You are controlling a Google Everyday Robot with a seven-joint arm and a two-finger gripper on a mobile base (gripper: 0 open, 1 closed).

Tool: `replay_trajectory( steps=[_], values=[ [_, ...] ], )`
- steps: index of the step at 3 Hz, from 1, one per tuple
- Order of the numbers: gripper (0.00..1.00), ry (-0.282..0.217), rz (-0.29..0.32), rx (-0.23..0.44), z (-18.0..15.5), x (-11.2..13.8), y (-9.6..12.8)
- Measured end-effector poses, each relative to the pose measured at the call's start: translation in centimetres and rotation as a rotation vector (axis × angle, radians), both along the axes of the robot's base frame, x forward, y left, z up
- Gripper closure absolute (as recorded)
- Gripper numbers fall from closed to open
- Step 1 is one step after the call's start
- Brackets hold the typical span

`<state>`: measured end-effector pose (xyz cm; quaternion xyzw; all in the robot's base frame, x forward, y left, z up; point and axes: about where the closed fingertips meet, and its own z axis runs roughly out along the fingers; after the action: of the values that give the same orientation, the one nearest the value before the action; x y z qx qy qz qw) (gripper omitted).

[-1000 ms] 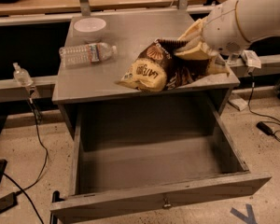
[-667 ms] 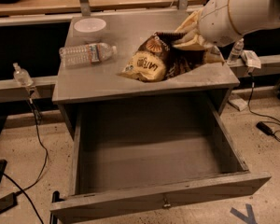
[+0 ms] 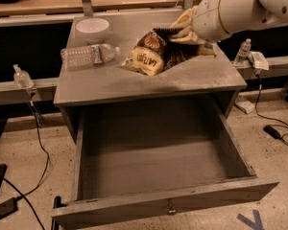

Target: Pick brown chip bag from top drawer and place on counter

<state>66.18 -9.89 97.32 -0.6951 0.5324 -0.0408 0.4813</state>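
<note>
The brown chip bag is tilted over the right half of the counter, its pale yellow lower end low on the grey top. My gripper is at the bag's upper right end and shut on it, with the white arm coming in from the upper right. The top drawer is pulled wide open below the counter and nothing shows inside it. Its small metal knob sits on the front panel.
A clear water bottle lies on the counter's left side, with a white bowl behind it. Small bottles stand on the ledges at left and right. Cables run over the floor on both sides.
The arm has carried the bag a little farther back over the counter, away from the front edge. The drawer has stayed open.
</note>
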Motion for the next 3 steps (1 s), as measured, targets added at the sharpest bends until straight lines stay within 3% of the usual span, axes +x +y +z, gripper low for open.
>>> replay_trajectory(
  steps=[2, 3],
  values=[
    [1.00, -0.096, -0.027, 0.067, -1.2, 6.8, -3.5],
    [0.84, -0.153, -0.072, 0.056, -1.5, 8.7, -4.3]
  ],
)
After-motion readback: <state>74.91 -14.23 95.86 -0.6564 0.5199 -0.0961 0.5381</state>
